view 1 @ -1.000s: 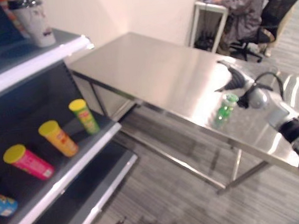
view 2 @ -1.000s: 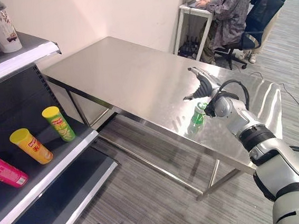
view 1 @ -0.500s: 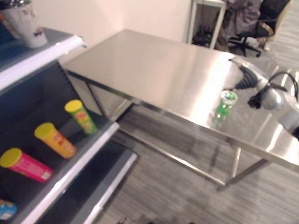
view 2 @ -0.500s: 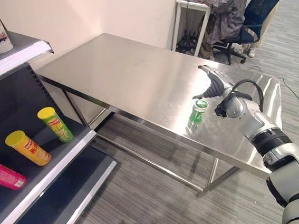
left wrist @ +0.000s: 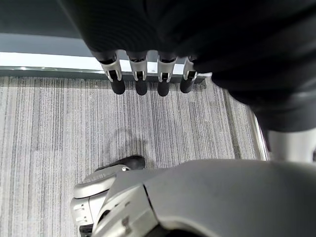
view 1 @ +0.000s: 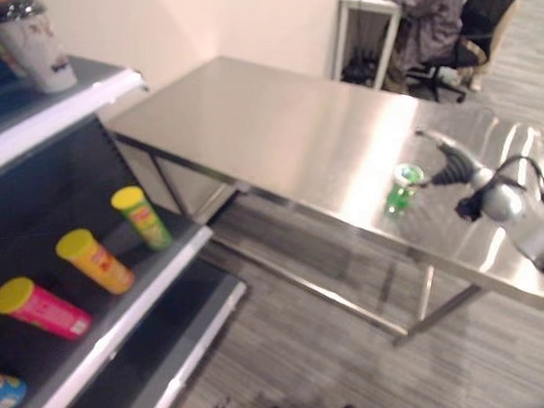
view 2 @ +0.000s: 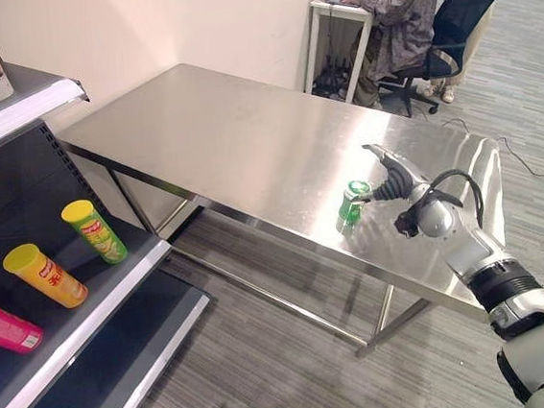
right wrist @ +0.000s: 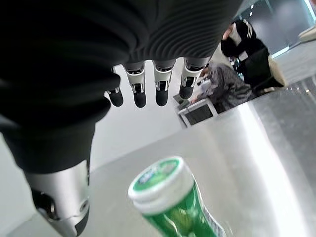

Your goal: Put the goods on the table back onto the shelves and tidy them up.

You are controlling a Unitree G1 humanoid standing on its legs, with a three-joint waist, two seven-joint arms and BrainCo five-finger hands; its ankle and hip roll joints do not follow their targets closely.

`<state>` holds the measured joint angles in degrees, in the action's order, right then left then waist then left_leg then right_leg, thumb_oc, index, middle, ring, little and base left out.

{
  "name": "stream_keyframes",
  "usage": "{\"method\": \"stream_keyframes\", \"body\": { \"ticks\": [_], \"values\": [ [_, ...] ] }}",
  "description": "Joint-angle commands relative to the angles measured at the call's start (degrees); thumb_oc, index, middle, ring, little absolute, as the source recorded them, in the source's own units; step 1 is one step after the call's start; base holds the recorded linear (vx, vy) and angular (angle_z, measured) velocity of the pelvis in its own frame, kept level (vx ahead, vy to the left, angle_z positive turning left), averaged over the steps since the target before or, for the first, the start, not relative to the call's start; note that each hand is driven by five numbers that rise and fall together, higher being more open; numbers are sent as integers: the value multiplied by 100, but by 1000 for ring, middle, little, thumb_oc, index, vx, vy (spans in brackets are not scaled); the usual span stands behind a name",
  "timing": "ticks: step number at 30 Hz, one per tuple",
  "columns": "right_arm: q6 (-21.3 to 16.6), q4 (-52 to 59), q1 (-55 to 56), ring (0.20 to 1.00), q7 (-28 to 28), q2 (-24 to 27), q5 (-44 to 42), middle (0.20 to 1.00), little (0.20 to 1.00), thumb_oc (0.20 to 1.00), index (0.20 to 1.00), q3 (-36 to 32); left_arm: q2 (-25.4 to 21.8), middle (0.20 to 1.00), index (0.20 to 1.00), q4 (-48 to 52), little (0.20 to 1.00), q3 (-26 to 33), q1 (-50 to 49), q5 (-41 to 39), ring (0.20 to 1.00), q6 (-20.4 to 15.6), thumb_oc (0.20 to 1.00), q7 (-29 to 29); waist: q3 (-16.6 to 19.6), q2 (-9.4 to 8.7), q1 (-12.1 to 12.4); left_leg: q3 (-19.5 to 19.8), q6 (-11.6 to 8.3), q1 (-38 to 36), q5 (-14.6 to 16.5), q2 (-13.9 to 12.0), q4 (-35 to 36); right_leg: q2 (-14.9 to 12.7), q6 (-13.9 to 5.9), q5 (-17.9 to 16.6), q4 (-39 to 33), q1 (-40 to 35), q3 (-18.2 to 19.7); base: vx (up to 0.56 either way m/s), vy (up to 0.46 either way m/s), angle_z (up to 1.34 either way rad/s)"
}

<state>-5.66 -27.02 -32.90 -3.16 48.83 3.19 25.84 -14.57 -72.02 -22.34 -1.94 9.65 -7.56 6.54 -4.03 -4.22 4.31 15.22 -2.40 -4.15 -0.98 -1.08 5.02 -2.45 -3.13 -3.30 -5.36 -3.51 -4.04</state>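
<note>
The green bottle (view 2: pixel 352 204) stands upright on the counter (view 2: pixel 237 140), near its front edge toward the right end, white cap up, so its long axis is vertical. It is the only item I can see on the steel surface.

My right robot hand (view 2: pixel 392 179) sits just beside it, on the side away from the shelves. From the head camera the fingers look straight and spread, tips reaching toward the cap; I cannot tell from there whether a fingertip touches it. In the right wrist view the bottle (right wrist: pixel 173 200) lies below the row of fingers (right wrist: pixel 139 94) and to the right of the thumb (right wrist: pixel 61 207), with open space on both sides, so nothing is pinched yet. The hand is open beside it rather than closed on it.

My judgement: the grasp turns on bringing the palm in toward the bottle's side and closing across its vertical axis, below the cap.

The left robot hand (left wrist: pixel 148 81) hangs low over the floor, fingers straight and holding nothing, well apart from the bottle, so the right arm is clearly the nearer one.

The shelf (view 2: pixel 89 308) is off to the left, carrying a green can (view 2: pixel 93 231), a yellow can (view 2: pixel 44 275) and a pink can (view 2: pixel 4 326), standing upright. A person (view 2: pixel 398 13) sits at a desk beyond the counter.
</note>
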Motion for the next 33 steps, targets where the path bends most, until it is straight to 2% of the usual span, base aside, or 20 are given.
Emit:
{"method": "stream_keyframes", "body": {
  "ticks": [1,13,33],
  "values": [
    [-190,30,-165,1000,-48,223,-288,1000,1000,1000,1000,-66,225,1000,1000,-357,1000,-59,108,-122,1000,-87,1000,-132,172,-165,162,101,-78,-123,562,-251,-2,-408,-316,224,318,107,143,0,0,0],
    [10,-919,-802,1000,-27,-259,-164,1000,1000,1000,1000,475,244,1000,1000,-406,1000,-111,92,-307,1000,-57,1000,-152,139,-207,233,90,-74,-134,563,-261,-2,-412,-316,225,364,121,146,0,0,0],
    [89,-1192,-908,1000,85,-409,40,1000,1000,1000,1000,733,256,1000,1000,-453,1000,0,36,-485,1000,-30,1000,-165,123,-259,264,88,-78,-124,563,-281,-2,-408,-307,256,407,128,122,0,0,0]
  ]
}}
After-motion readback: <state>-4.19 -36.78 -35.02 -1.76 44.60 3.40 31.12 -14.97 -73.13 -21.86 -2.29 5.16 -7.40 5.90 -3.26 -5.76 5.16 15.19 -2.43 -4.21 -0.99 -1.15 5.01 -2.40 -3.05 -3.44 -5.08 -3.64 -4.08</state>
